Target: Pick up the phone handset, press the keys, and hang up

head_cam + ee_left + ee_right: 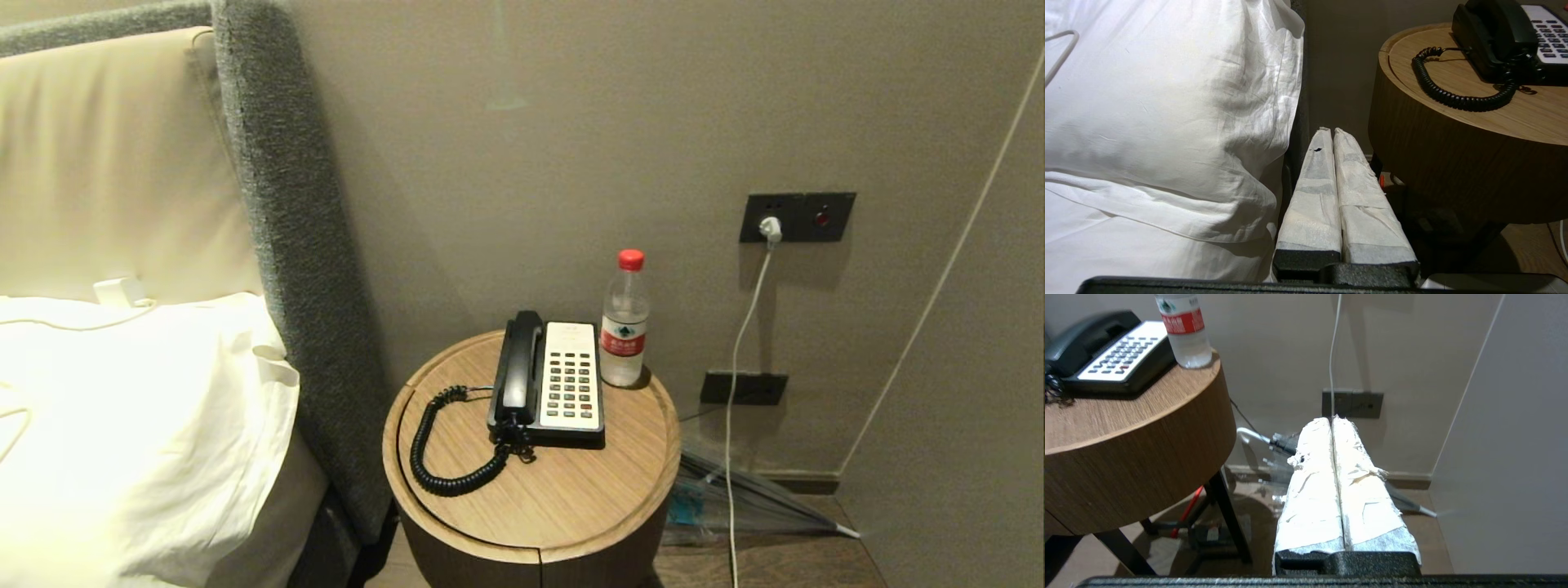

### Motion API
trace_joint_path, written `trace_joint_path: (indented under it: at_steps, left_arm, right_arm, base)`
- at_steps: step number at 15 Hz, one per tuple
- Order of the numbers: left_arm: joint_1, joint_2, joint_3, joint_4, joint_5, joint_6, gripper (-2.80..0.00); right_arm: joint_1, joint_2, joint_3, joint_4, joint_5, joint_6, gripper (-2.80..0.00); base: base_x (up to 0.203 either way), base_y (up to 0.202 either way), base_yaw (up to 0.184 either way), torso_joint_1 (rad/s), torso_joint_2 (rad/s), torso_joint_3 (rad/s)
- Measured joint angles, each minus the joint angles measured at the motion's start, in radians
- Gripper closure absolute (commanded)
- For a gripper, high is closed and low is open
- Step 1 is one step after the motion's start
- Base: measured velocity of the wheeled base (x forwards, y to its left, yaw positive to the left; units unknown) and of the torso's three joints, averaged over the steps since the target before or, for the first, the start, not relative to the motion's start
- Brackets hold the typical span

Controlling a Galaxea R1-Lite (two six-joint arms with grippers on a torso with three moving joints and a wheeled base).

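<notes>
We hold our left gripper and right gripper pressed together, empty, on either side of the round table. The handset lies cradled on the phone; at the far edge stands a water bottle, partly filled.

One phone, one water bottle, one pillow, two claws
</notes>
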Motion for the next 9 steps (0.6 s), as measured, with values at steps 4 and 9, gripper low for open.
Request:
trace_joint_path:
  at_steps: [4, 9]
  left_arm:
    - [-0.001, 0.000, 0.000, 0.001, 0.000, 0.003, 0.00]
    - [0.000, 0.000, 0.000, 0.001, 0.000, 0.003, 0.00]
  right_arm:
    - [0.000, 0.000, 0.000, 0.000, 0.000, 0.000, 0.00]
    - [0.000, 0.000, 0.000, 0.000, 0.000, 0.000, 0.00]
  base:
    - [0.000, 0.000, 0.000, 0.001, 0.00, 0.085]
    - [0.000, 0.000, 0.000, 0.000, 0.00, 0.000]
